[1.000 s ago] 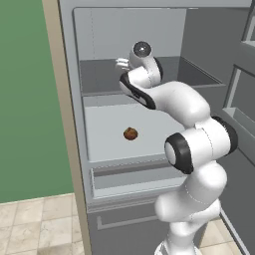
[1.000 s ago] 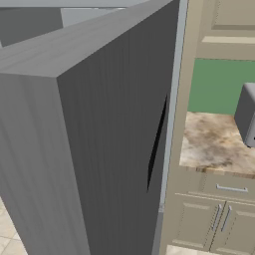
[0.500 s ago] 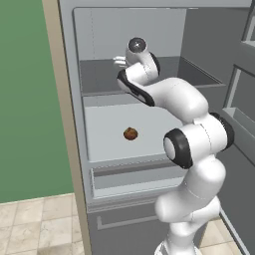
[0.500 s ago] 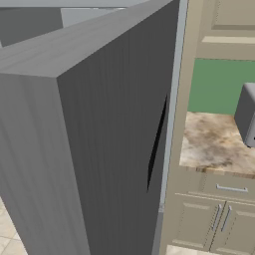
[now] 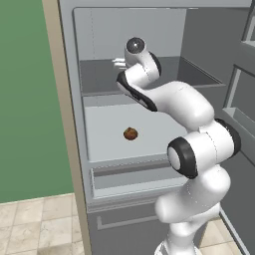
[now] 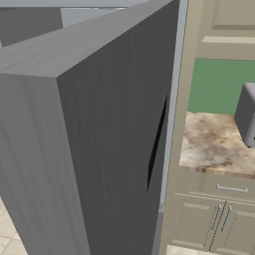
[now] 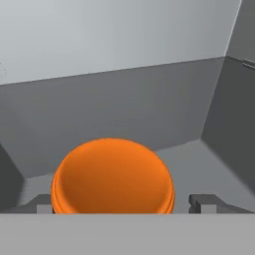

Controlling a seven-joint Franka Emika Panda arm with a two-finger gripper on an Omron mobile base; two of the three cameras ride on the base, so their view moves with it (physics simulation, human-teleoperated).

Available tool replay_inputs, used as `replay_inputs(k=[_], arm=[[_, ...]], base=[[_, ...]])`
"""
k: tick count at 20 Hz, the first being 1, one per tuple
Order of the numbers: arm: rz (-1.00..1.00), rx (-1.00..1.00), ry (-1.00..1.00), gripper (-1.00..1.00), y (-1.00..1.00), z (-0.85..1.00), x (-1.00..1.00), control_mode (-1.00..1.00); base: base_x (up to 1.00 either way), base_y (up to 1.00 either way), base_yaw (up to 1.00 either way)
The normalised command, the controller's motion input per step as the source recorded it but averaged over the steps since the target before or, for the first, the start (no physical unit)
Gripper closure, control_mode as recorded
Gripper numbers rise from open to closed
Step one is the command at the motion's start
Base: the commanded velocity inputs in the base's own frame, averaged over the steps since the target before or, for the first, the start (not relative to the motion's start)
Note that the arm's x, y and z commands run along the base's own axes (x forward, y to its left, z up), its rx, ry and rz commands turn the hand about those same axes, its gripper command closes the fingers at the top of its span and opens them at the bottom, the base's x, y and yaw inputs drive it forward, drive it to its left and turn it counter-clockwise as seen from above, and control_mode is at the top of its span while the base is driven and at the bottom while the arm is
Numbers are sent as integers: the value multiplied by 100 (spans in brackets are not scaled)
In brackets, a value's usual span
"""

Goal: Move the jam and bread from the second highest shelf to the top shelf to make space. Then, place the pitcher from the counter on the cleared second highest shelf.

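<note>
In the hand view the jam (image 7: pixel 113 175) is seen between the two dark fingertips (image 7: pixel 206 203) of the gripper (image 7: pixel 122 205), its orange lid filling the gap from the left tip nearly across to the right one. The left tip is met by the jar's edge, while a narrow strip of grey floor is left visible between the jar and the right tip, so whether the jar is actually clamped cannot be told from these pictures. Behind the jar a dark grey surface, a pale back wall and a darker side wall are shown, meeting in a corner at the right. In the left base view the arm is reached into the open fridge, its wrist bent over the top shelf (image 5: pixel 99 79), the dark grey panel with a thin front edge; the gripper's fingertips are seen there just left of the wrist, and the jar is not made out. Below it, the bread (image 5: pixel 130 133) is seen lying alone on the second highest shelf (image 5: pixel 104 144), near the middle of the pale panel and well apart from the hand. In the right base view the grey fridge door is presented close up, and beside it the counter (image 6: pixel 211 147) is shown over cream cabinets, with a grey appliance (image 6: pixel 247 119) standing at its right edge.
</note>
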Motion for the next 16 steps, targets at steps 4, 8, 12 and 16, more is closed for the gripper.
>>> replay_inputs(k=[4,8,12,16], arm=[[0,-7,0,-100,14,-1,-17,-100],[0,-8,0,-100,14,-34,3,-100],[4,-7,2,-100,13,-53,28,-100],[6,-5,7,-100,3,-70,36,-100]], base=[[0,0,0],[0,0,0],[0,0,0],[0,0,0]])
